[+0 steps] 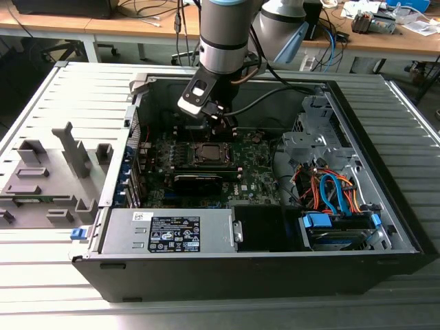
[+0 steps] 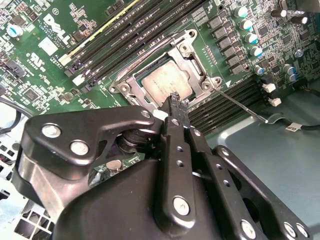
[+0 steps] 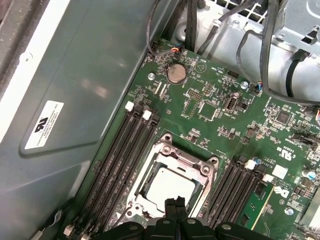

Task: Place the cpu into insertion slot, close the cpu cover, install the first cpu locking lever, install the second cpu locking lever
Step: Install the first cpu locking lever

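Ribbed grey workbench (image 1: 41, 96) with wooden desks behind, bearing an open computer case (image 1: 275, 275) laid on its side, presumably to turn the motherboard (image 1: 254, 172) upward for reach from above. Hanging over that board on the arm, gripper (image 2: 175, 98) with fingers (image 2: 176, 125) pinched together and nothing visible between them, tip poised just beside the socket edge in both wrist views, likely narrowed so as to work on small hardware. Lying flat in the insertion slot (image 3: 141, 192), cpu (image 3: 167, 187), dull silver top showing through the window of the cpu cover (image 3: 186, 159), apparently folded down around the chip to keep it seated. Jutting free from one socket corner across the memory slots (image 2: 215, 111), thin wire locking lever (image 2: 242, 104), by the look of it not yet latched.
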Robot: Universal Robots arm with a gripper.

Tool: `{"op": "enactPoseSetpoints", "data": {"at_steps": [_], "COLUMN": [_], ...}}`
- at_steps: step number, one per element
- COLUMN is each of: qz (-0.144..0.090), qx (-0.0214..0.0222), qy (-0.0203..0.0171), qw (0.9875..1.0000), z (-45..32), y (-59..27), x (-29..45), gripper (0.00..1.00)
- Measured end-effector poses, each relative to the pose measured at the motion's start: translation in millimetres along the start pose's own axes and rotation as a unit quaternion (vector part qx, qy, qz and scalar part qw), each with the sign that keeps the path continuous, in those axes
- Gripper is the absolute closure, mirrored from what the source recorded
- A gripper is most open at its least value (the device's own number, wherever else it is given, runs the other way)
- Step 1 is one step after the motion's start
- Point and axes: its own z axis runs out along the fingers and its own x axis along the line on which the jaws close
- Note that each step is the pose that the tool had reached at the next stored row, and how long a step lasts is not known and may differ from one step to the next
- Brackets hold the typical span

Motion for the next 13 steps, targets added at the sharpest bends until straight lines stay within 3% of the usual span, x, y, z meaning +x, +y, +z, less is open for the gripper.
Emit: {"op": "enactPoseSetpoints", "data": {"at_steps": [13], "qz": [-0.013], "qx": [0.0007], "qy": [-0.0001], "qw": [0.9999], "z": [0.0], "y": [0.0], "x": [0.0], "gripper": [0.89]}}
